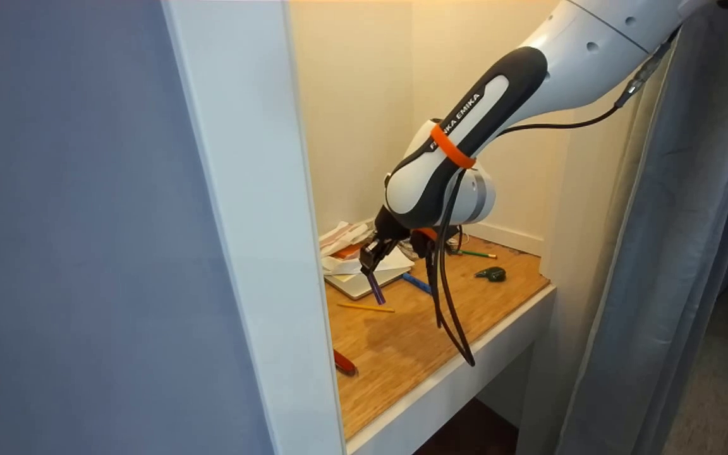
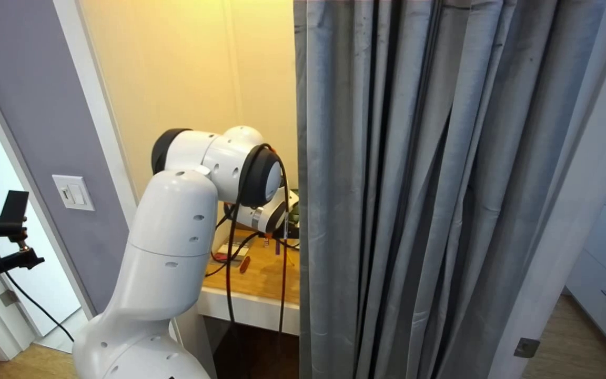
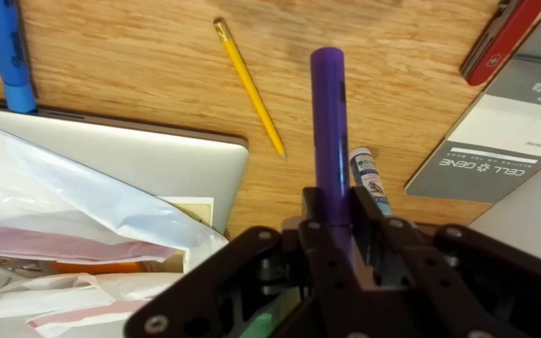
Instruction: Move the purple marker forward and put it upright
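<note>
The purple marker [image 3: 328, 126] is held in my gripper [image 3: 336, 204], which is shut on it near one end. In the wrist view its free end points away from the fingers, over the wooden desk. In an exterior view the marker [image 1: 376, 289] hangs below the gripper [image 1: 368, 268], slightly tilted, with its lower end apparently above the desk [image 1: 414, 335]. Its upper part is hidden between the fingers. A bit of the purple marker [image 2: 277, 247] also shows in an exterior view, where the arm and curtain hide most of the gripper.
A yellow pencil [image 3: 251, 89], a blue highlighter [image 3: 5, 51], a laptop [image 3: 195, 159] under papers and plastic, a small tube [image 3: 368, 176], a grey notebook [image 3: 482, 173] and a red pocket knife [image 3: 500, 44] lie around. A green item [image 1: 491, 273] lies near the desk's right edge.
</note>
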Tool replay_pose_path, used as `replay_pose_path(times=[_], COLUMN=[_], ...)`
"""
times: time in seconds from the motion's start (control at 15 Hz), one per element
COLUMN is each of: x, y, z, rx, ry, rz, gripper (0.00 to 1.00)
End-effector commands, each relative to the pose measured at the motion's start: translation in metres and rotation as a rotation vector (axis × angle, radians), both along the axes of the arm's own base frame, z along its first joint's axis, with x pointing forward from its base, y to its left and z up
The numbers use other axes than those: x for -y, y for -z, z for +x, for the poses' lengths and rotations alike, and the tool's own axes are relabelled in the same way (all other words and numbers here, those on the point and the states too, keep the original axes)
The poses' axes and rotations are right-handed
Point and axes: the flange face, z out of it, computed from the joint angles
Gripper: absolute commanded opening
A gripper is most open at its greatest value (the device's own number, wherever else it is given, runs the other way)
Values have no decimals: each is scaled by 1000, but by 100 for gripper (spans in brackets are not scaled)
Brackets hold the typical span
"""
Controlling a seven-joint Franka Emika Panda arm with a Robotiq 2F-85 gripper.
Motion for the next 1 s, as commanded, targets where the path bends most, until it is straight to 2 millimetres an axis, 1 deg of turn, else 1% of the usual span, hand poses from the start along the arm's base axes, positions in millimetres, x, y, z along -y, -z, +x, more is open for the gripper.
replay_pose_path(times=[0.0, 0.2, 0.33, 0.47, 0.53, 0.6, 0.8, 0.93], x=[-22, -37, -41, -41, -38, -40, -33, -34], y=[6, 12, 20, 31, 37, 27, 41, 41], z=[17, 27, 34, 41, 46, 32, 42, 43], rx=[72, 117, 120, 121, 123, 99, 101, 103], ry=[-51, -92, -112, -125, -126, -127, -123, -124], rz=[101, 172, 214, 240, 237, 201, 213, 217], gripper=[6, 6, 6, 6, 7, 19, 19, 19])
